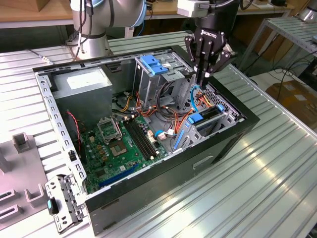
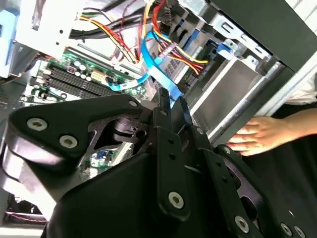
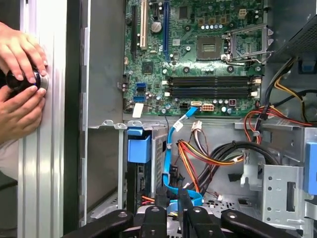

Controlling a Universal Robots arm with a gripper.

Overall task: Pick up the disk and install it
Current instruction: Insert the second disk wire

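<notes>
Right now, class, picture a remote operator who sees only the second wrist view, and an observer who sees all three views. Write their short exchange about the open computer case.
Operator: Where is the end effector in relation to the case?
Observer: In the exterior view the end effector hangs above the blue cable loop beside the drive cage, near the middle of the case's end toward the exterior view's right.
Operator: I see one hand beside the case. What is it doing?
Observer: In the first wrist view a person's two hands are cupped around a small dark round object on the ribbed table, outside the case wall.
</notes>
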